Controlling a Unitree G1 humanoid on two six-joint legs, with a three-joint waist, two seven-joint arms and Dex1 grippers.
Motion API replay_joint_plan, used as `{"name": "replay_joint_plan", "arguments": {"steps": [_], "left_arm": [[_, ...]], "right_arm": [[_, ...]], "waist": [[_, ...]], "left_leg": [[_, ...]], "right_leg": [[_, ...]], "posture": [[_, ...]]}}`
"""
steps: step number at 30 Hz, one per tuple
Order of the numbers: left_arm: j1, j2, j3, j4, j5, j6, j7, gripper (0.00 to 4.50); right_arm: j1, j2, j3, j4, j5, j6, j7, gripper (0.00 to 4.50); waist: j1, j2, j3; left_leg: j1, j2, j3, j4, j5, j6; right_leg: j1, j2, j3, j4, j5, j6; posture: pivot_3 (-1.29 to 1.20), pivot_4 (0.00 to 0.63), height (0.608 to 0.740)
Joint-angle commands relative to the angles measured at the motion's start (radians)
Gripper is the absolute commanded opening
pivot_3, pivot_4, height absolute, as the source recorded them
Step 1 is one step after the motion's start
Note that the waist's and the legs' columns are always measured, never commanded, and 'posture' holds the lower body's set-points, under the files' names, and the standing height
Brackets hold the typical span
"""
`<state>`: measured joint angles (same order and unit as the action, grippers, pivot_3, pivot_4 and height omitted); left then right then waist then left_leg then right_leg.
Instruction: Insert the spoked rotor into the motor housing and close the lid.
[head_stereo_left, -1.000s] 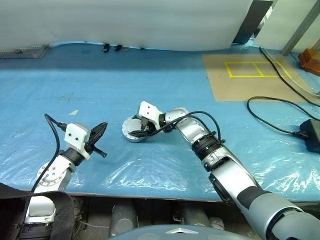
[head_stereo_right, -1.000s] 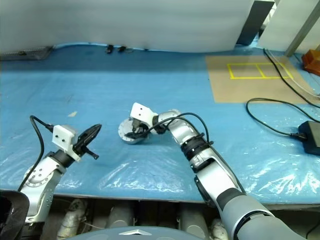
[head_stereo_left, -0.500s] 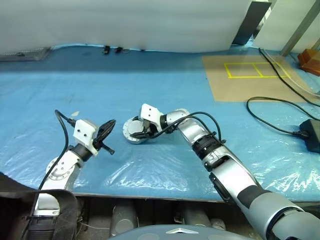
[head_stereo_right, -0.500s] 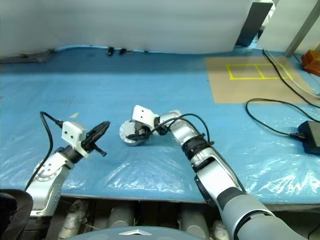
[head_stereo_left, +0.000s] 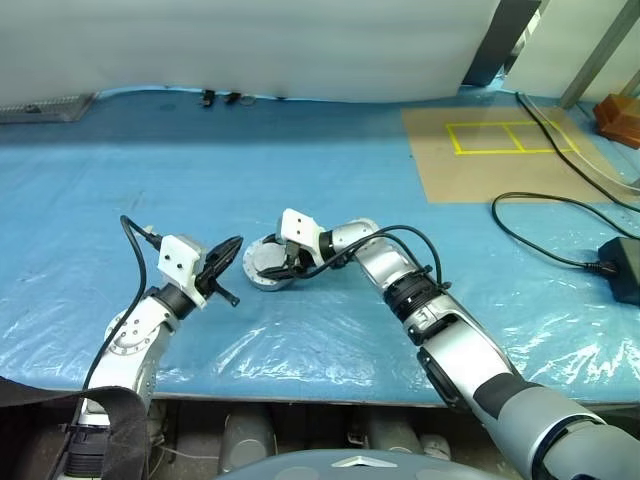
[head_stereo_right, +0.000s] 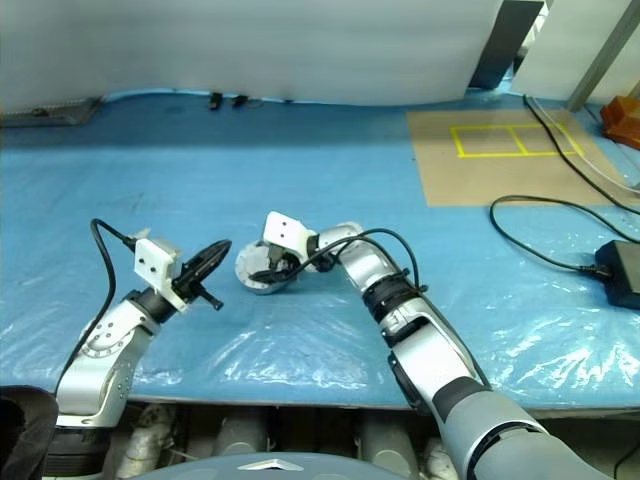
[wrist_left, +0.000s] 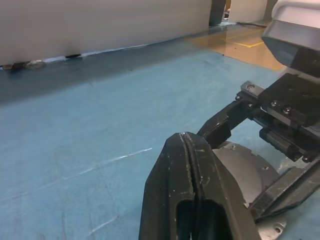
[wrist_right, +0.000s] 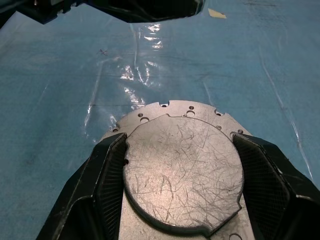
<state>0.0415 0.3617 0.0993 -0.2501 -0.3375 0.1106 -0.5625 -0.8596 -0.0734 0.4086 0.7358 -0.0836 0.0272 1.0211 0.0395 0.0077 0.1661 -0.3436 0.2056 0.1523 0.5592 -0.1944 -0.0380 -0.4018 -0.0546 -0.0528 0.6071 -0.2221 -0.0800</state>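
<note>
**Motor housing gripped on the blue surface; second end effector closed beside it**

The motor housing (head_stereo_left: 266, 264), a short round silver-grey metal cylinder with a scratched flat disc-shaped top face and small holes along its flange, sits on the blue plastic-sheeted surface (head_stereo_left: 300, 170) near the middle of the workspace. The top face shows plain scuffed metal; no windings or spokes can be made out on it.

The right end effector (head_stereo_left: 279, 268), two black fingers below a white wrist block, reaches in from the right and straddles the housing. In the right wrist view one finger (wrist_right: 107, 172) lies against each side of the raised disc (wrist_right: 183, 172), so the fingers stand wide and are clamped on the housing.

The left end effector (head_stereo_left: 232, 249), also black-fingered with a white block behind it, is just beside the housing on the robot's left, pointing toward it. In the left wrist view its two fingers (wrist_left: 187, 175) are pressed together with only a thin seam between them, and nothing is held. Their tip is close to the housing rim; contact cannot be confirmed.

Elsewhere on the surface: a tan rectangular board marked with yellow tape squares (head_stereo_left: 490, 150) at the far right, well apart from the housing, and a black cable (head_stereo_left: 545, 220) leading to a black box at the right edge.
</note>
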Motion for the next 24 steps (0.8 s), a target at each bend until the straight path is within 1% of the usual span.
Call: {"name": "replay_joint_plan", "arguments": {"steps": [1,2,6,11,15,20,22,24], "left_arm": [[0.011,0.014,-0.002,-0.048,-0.022,-0.002,-0.026,0.0],[0.012,0.013,-0.001,-0.049,-0.029,0.002,-0.029,0.0],[0.009,0.018,-0.02,-0.052,-0.042,0.032,-0.051,0.0],[-0.021,0.025,-0.064,-0.013,0.027,0.038,-0.028,0.0],[-0.06,0.026,-0.089,0.018,0.061,0.089,-0.003,0.0],[-0.093,0.05,-0.143,0.055,0.124,0.15,0.001,0.0],[-0.098,0.054,-0.161,0.058,0.126,0.185,-0.006,0.0],[-0.098,0.079,-0.186,0.067,0.158,0.227,-0.008,0.0]], "right_arm": [[0.03,-0.032,0.069,0.115,-0.103,0.02,-0.03,2.99],[0.026,-0.031,0.068,0.123,-0.104,0.007,-0.039,2.99],[0.025,-0.016,0.042,0.108,-0.052,0.052,0.017,2.99],[0.019,-0.01,0.039,0.117,-0.063,0.045,-0.002,2.99],[0.022,-0.008,0.034,0.095,-0.055,0.055,0.005,2.99],[0.02,0.009,0.012,0.036,-0.018,0.116,0.028,2.99],[0.021,0.011,0.007,0.01,-0.01,0.137,0.032,2.99],[0.024,0.014,-0.004,-0.02,0.005,0.162,0.041,2.99]], "waist": [[0.0,0.0,0.0],[0.0,0.0,0.0],[0.001,0.0,0.0],[0.0,0.0,0.0],[0.0,0.0,0.0],[0.0,0.0,0.0],[0.0,0.0,0.0],[0.0,0.0,0.0]], "left_leg": [[0.0,0.0,0.0,0.0,0.0,0.0],[0.0,0.0,0.0,0.0,0.0,0.0],[0.001,0.0,0.0,0.0,0.0,0.0],[0.001,0.0,0.0,0.0,0.0,0.0],[0.0,0.0,0.0,-0.002,0.0,0.0],[0.0,0.0,0.0,-0.002,0.0,0.0],[0.0,0.0,0.0,-0.002,0.0,0.0],[0.0,0.0,0.0,-0.002,0.0,0.0]], "right_leg": [[0.0,0.0,0.0,0.0,-0.002,0.004],[0.0,0.0,0.0,0.0,-0.003,0.004],[0.0,0.0,0.0,0.001,-0.003,0.005],[0.0,0.0,0.0,0.0,-0.003,0.005],[-0.001,0.0,0.0,0.0,-0.003,0.005],[-0.002,0.0,0.0,0.0,-0.003,0.005],[-0.004,0.0,0.0,0.0,-0.002,0.004],[-0.004,0.0,0.0,0.0,0.0,0.0]], "posture": [[0.0,0.15,0.74],[0.0,0.15,0.74],[0.0,0.15,0.74],[0.0,0.15,0.74],[0.0,0.15,0.74],[0.0,0.15,0.74],[0.0,0.15,0.74],[0.0,0.15,0.74]]}}
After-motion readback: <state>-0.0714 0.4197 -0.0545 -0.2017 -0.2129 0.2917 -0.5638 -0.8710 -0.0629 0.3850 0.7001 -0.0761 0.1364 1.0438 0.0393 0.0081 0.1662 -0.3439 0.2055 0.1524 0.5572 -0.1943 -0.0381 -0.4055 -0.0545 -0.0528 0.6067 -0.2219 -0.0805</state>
